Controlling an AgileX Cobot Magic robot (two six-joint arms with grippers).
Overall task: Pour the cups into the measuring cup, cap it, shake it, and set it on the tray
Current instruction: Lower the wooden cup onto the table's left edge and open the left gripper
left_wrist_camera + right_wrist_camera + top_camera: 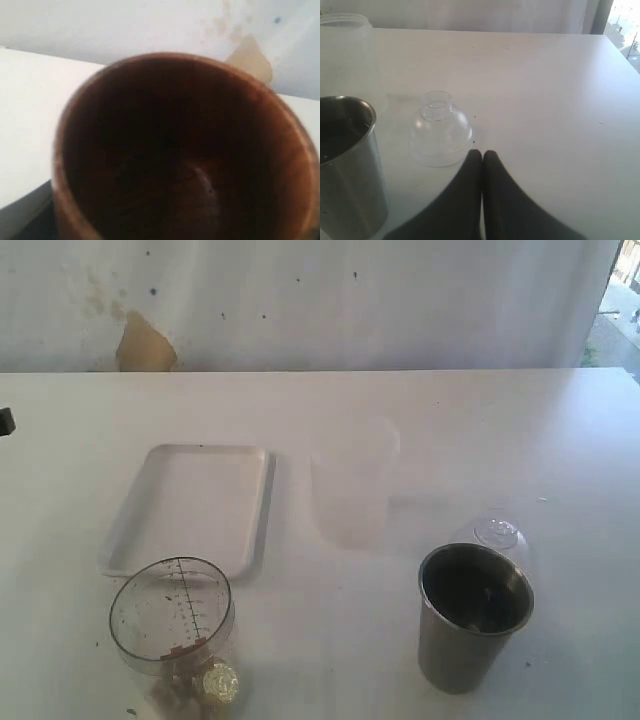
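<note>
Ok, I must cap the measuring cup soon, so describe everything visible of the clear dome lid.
The clear dome lid looks like plastic: a rounded dome with a short neck on top. It stands rim down on the table, beside the steel tumbler but apart from it. The shut right gripper points at its rim; it isn't touching it.

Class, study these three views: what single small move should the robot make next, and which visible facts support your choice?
Probably open the right pincer near the steel tumbler. Its jaws are shut with nothing between them, the tumbler stands upright with dark contents inside, and the measuring cup is uncapped, some contents already at its bottom. Gripping the tumbler needs open jaws.
</note>
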